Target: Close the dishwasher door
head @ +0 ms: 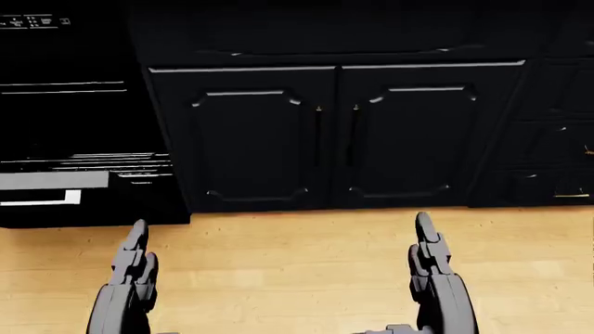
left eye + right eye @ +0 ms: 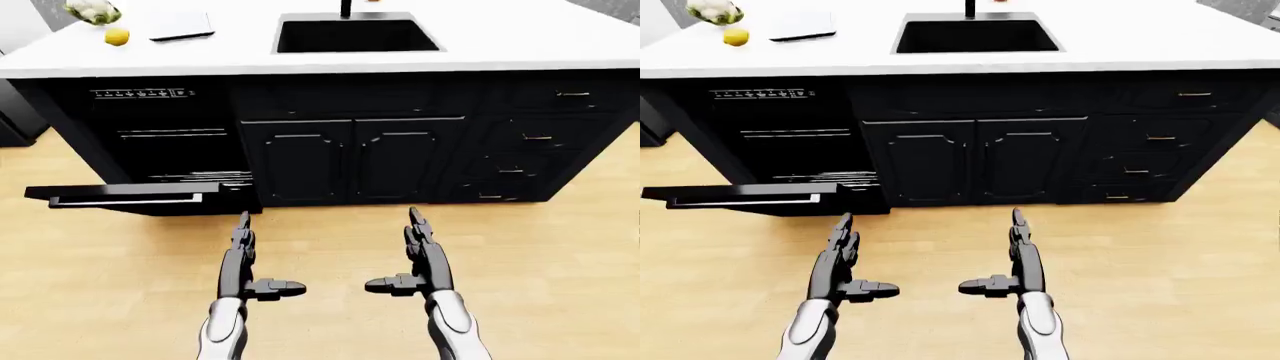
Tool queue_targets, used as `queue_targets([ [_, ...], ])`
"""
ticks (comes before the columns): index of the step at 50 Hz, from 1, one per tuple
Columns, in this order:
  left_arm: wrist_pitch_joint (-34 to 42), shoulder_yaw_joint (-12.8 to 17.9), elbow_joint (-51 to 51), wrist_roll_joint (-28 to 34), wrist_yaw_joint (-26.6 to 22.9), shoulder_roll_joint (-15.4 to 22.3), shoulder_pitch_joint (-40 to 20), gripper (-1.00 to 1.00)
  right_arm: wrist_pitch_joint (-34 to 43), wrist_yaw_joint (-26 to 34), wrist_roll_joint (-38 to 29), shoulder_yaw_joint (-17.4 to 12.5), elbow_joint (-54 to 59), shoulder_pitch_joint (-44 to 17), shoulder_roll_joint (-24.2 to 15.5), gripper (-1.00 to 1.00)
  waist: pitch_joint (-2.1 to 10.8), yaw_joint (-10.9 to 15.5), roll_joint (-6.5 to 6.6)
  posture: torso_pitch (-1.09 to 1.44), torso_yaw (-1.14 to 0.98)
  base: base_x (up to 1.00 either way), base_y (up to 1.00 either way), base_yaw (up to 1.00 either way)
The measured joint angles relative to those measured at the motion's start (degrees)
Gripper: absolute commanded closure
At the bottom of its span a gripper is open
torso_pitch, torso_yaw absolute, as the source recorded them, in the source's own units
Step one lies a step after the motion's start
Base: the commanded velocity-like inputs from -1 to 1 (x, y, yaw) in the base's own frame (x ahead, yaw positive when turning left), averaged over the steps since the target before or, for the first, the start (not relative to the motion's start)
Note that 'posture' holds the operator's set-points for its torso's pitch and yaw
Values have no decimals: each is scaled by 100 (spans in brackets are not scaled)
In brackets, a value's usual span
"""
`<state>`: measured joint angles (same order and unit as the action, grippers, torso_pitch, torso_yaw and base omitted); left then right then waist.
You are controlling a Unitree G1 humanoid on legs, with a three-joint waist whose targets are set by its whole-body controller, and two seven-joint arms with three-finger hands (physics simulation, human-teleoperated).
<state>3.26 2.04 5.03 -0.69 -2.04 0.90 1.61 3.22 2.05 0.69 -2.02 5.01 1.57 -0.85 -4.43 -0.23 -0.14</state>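
Observation:
The black dishwasher [image 2: 160, 127] sits at the left of the dark island, under the white counter. Its door [image 2: 135, 196] hangs fully open, lying flat just above the floor, with a pale handle bar along its front edge; the racks show inside. The door also shows at the left edge of the head view [image 1: 56, 198]. My left hand [image 2: 250, 259] is open, fingers straight, over the wood floor just right of and below the door. My right hand [image 2: 415, 255] is open too, further right, facing the cabinet doors. Neither hand touches anything.
A black sink [image 2: 355, 34] is set in the white counter [image 2: 500, 41]. A lemon [image 2: 116, 36], a leafy vegetable [image 2: 92, 10] and a flat board [image 2: 182, 27] lie at the counter's left. Two cabinet doors [image 2: 350, 157] and drawers [image 2: 530, 139] fill the island face.

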Motion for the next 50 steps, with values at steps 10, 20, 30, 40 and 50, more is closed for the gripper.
queue_targets([
  [10,-584,-32,-463,195,-4,-19,280,-100,-188,8,-249,226,-73,-96,43,-100,300,67,-21,0,0,0,0,0],
  [20,-699,-24,-632,203,55,-31,326,-100,-104,-114,-492,232,-253,-59,29,-100,399,50,-17,0,0,0,0,1],
  [30,-745,-9,-677,172,61,-33,379,-100,-128,-101,-535,222,-236,-55,32,-100,327,99,35,0,0,0,0,23],
  [40,-686,16,-756,159,60,-20,404,-100,-57,-85,-579,283,-470,61,59,-100,271,131,51,0,0,0,0,25],
  [50,-714,-87,-769,185,50,-67,456,-100,-79,-98,-581,217,-561,151,24,-100,238,141,28,0,0,0,0,40],
])
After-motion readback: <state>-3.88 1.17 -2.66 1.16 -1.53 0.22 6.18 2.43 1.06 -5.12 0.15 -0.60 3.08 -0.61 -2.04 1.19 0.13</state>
